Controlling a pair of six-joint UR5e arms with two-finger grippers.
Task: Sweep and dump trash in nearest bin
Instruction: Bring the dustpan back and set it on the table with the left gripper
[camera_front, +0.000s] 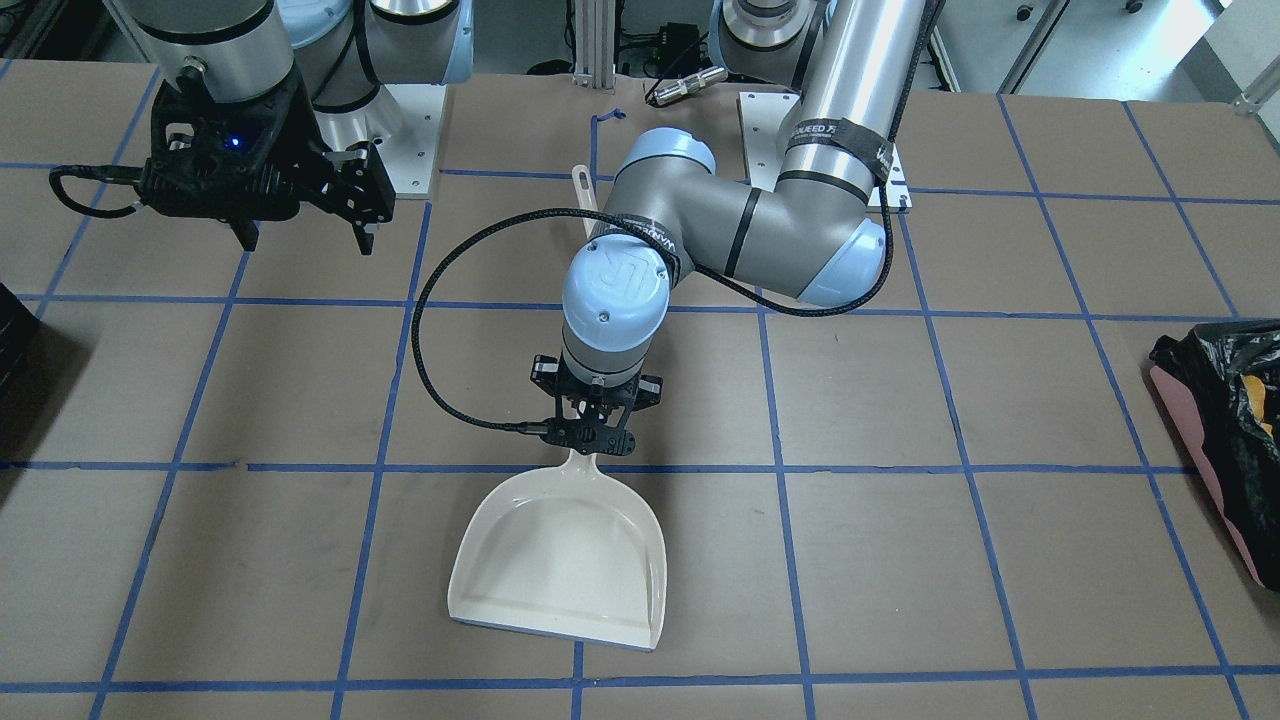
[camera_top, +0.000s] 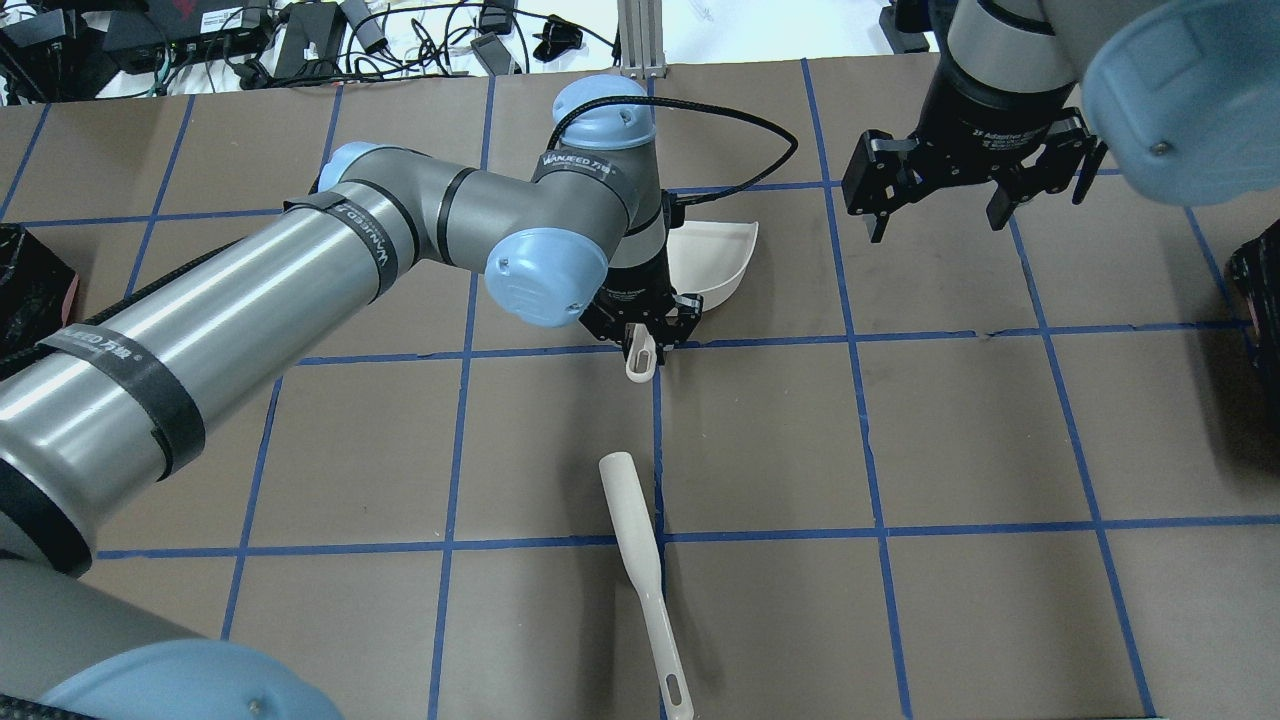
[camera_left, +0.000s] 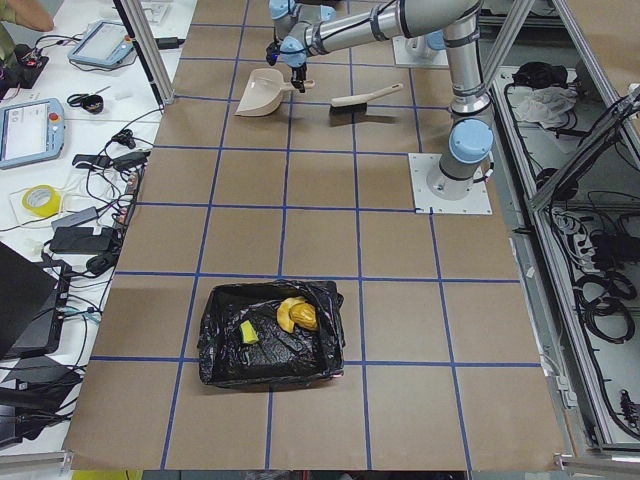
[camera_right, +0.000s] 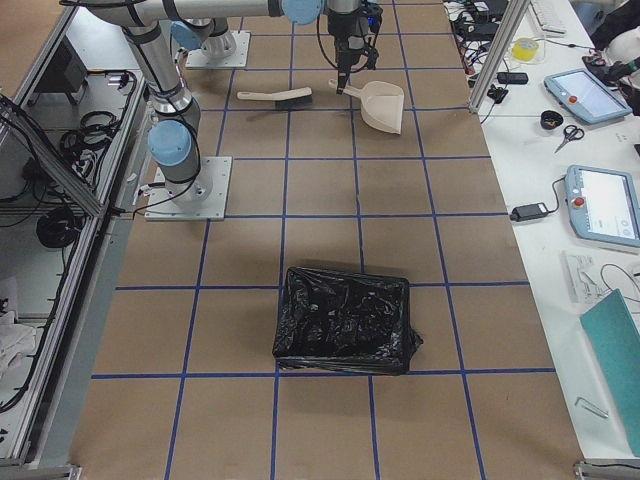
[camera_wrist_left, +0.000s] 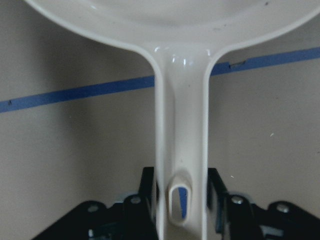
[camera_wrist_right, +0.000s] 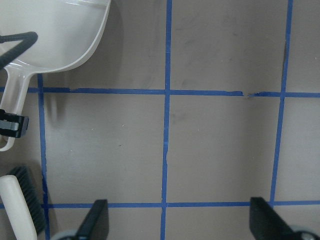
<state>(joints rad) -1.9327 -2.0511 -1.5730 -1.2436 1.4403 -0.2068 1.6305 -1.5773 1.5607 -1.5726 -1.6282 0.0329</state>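
Note:
The white dustpan (camera_front: 560, 560) lies flat on the table and shows no trash in it. My left gripper (camera_front: 590, 435) is opening around its handle (camera_wrist_left: 181, 125), one finger on each side. My right gripper (camera_top: 940, 215) is open and empty, hovering above the table away from the dustpan (camera_wrist_right: 55, 35). The bin (camera_left: 270, 335), pink-sided with a black bag, stands at the table's left end. A yellow-brown lump (camera_left: 297, 315) and a yellow-green wedge (camera_left: 248, 332) lie inside it. The lump looks to be the pastry piece.
The white brush (camera_top: 640, 550) with black bristles lies on the table near the robot's base, close behind the dustpan (camera_top: 715, 255). A dark container (camera_right: 345, 320) stands at the table's right end. Blue tape lines grid the brown tabletop.

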